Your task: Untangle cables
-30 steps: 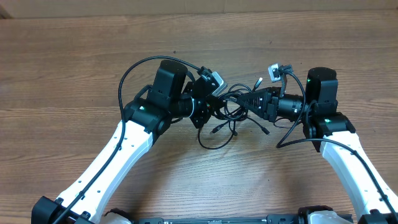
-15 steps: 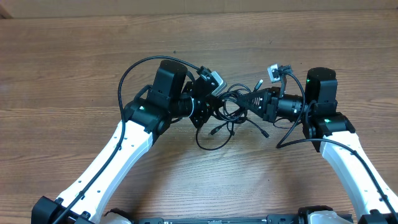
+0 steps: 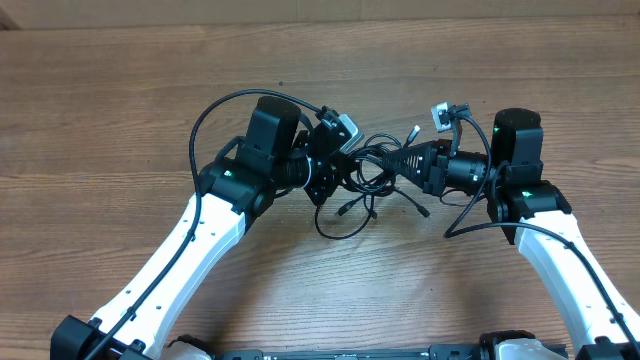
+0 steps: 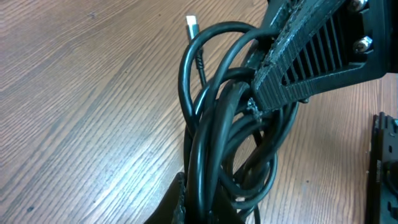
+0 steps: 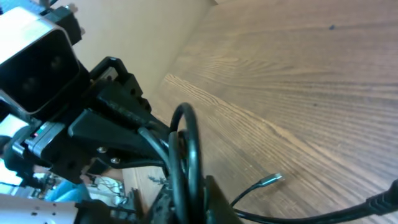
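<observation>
**Item: cable knot, mid-pull.**

- **Left end effector** point(image 3: 345, 172): sitting just left of frame centre in the overhead view and pointing right. It is closing tight on the cables point(image 3: 370, 178). In the left wrist view the cords are running down into its fingers at the bottom edge.
- **Right end effector** point(image 3: 398, 162): facing it from the right, near but apart. It is also clamping the bundle, with a ribbed finger point(image 4: 311, 59) pressing across the cords at upper right of the left wrist view.
- **Cables**: hanging as a knot between the two, raised off the desk point(image 3: 150, 100). A loose loop point(image 3: 335, 232) is drooping toward lower centre, and a silver-tipped plug point(image 3: 416, 130) is sticking up at upper right of the knot.
- **Step, as judged**: the two are drawing the knot apart, and no cord is looking free yet.
- **Next move, as judged**: it is calling for a slow outward pull, or for one side releasing and regrasping a single strand, since both are gripping several cords together.
- **Left arm** point(image 3: 190, 250): rising from lower left and bending inward.
- **Right arm** point(image 3: 560, 260): mirroring it from lower right.
</observation>
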Controlling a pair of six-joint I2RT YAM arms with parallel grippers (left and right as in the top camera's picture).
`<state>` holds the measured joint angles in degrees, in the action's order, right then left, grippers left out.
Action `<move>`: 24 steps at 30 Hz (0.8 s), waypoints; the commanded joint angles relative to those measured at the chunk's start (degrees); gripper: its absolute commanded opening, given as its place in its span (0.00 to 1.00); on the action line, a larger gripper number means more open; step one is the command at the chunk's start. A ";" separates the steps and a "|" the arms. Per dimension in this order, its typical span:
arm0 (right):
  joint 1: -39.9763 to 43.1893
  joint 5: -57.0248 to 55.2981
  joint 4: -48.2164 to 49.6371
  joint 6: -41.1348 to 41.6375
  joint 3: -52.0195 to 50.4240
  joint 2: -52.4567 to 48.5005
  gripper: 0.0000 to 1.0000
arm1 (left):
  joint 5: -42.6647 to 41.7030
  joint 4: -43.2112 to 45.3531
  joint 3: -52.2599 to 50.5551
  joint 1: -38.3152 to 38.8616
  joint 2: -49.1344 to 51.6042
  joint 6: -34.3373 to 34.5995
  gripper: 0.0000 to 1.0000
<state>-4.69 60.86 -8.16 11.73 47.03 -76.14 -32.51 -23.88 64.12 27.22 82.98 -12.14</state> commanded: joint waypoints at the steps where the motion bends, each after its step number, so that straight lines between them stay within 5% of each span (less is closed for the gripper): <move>1: -0.07 -0.87 0.22 -0.04 0.24 0.09 0.04 | 0.17 0.46 0.66 -0.31 -1.36 -0.07 0.04; 7: -0.07 -0.87 0.22 -0.04 0.24 0.09 0.10 | 0.17 0.46 0.63 -0.31 -1.36 -0.07 0.04; 24: -0.07 -0.59 0.07 0.44 0.24 0.09 0.04 | 1.68 0.52 0.66 -0.31 -1.36 -0.07 0.04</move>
<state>-4.64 59.64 -8.14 11.77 47.03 -76.14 -31.35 -24.03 64.12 27.22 82.98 -12.16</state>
